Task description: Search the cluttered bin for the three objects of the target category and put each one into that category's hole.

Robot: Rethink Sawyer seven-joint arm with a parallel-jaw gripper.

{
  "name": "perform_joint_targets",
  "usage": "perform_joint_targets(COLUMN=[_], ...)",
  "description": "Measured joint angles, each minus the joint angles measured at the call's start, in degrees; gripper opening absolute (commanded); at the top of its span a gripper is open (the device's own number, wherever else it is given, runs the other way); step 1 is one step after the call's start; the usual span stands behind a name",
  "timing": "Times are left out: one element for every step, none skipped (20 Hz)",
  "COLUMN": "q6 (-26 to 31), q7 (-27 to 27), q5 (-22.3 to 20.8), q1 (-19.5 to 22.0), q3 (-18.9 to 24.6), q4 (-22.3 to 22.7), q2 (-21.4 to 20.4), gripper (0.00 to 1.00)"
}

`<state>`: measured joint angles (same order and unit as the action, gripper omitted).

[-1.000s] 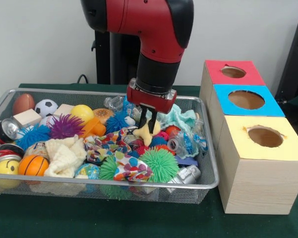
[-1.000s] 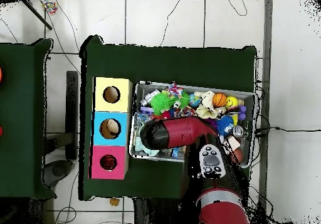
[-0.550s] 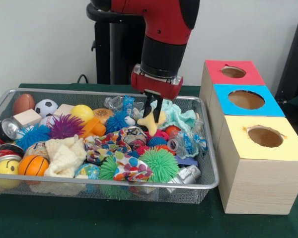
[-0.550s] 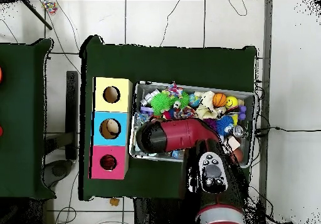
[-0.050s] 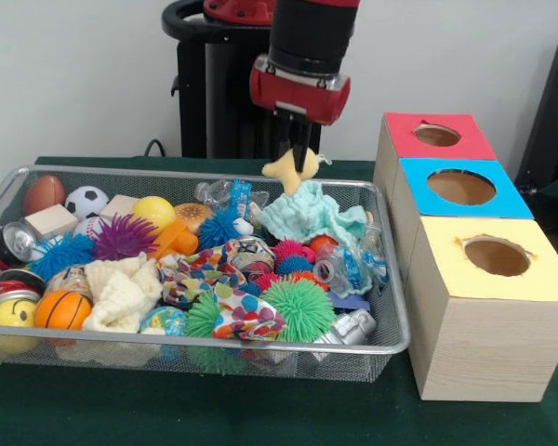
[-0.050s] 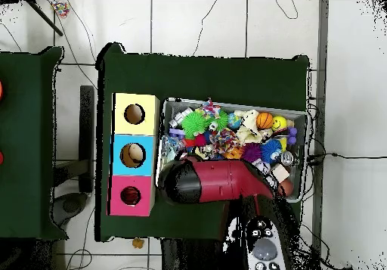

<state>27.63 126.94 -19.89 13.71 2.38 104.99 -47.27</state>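
Observation:
My gripper (image 5: 298,160) hangs above the back of the wire bin (image 5: 391,325), shut on a small pale yellow soft piece (image 5: 287,170) that is lifted clear of the clutter. Below it lies a mint green cloth (image 5: 312,213). To the right stand three boxes with round holes: red (image 5: 437,136), blue (image 5: 462,188) and yellow (image 5: 496,256). In the overhead view the red arm (image 6: 215,182) covers the gripper and the bin's near side; the boxes show as yellow (image 6: 134,114), blue (image 6: 133,155) and red (image 6: 131,196).
The bin is crowded with spiky balls, sports balls, a cream cloth (image 5: 121,290), patterned fabric (image 5: 246,318), cans (image 5: 15,240), plastic bottles and wooden blocks (image 5: 51,221). Green cloth (image 5: 260,409) covers the table around bin and boxes.
The gripper has risen straight up out of the bin, carrying the pale yellow piece from among the clutter to well above the bin's rim. The mint cloth beneath is now uncovered.

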Motion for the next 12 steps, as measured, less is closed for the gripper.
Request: perform_joint_targets(q6=[0.0, 0.0, 0.0, 0.0, 0.0, 0.0, 0.0, 0.0, 0.0, 0.0, 0.0, 0.0], q7=[0.0, 0.0, 0.0, 0.0, 0.0, 0.0, 0.0, 0.0, 0.0, 0.0, 0.0, 0.0], q5=[0.0, 0.0, 0.0, 0.0, 0.0, 0.0, 0.0, 0.0, 0.0, 0.0, 0.0, 0.0], q1=[0.0, -0.1, -0.3, -0.7, -1.1, -1.6, -2.3, -3.1, -3.6, -4.6, -5.5, -6.9], q3=[0.0, -0.1, -0.1, -0.3, -0.4, -0.4, -0.4, -0.5, -0.5, -0.5, -0.5, -0.5], q4=[0.6, 1.4, 2.3, 4.0, 5.0, 6.0, 7.1, 8.2, 8.8, 10.0, 10.8, 11.8], q2=[-0.6, -1.5, -2.4, -3.9, -4.7, -5.4, -6.1, -6.8, -7.2, -7.8, -8.2, -8.6], gripper=[0.00, 0.00, 0.00, 0.00, 0.00, 0.00, 0.00, 0.00, 0.00, 0.00, 0.00, 0.00])
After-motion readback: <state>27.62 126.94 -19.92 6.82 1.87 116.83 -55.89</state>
